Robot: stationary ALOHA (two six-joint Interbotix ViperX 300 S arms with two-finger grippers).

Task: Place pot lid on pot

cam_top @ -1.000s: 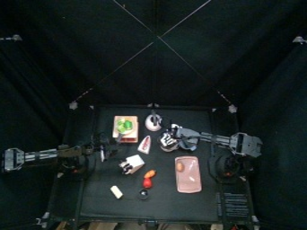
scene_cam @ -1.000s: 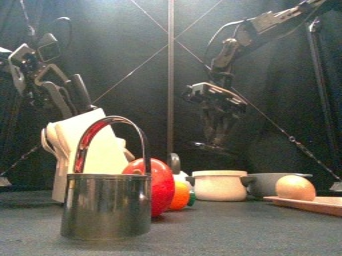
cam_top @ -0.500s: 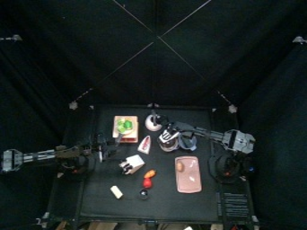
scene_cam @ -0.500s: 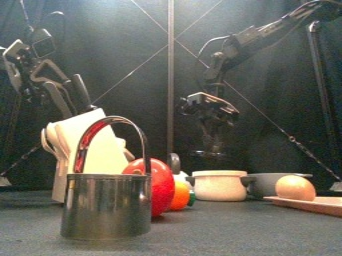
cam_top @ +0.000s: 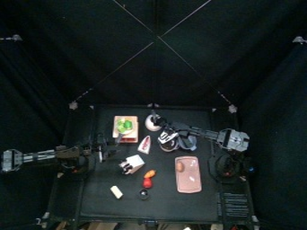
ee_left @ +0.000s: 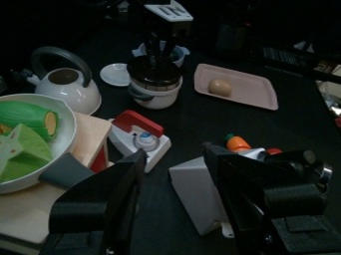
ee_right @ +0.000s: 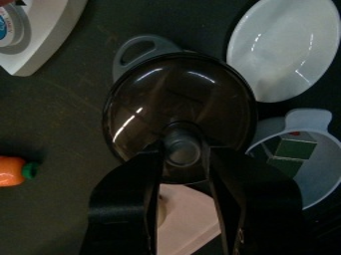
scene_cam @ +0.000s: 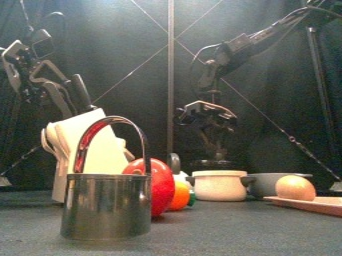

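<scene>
Dark glass pot lid (ee_right: 178, 112) with a central knob is held just above the white pot (scene_cam: 221, 184) near the table's middle, while the right gripper (ee_right: 186, 164) hangs just above, jaws closed on the knob.

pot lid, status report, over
Right gripper closed, jaws gripping the pot lid knob. Lid is held just above the pot. Left gripper open, off to the side. Nothing in the way.
</scene>
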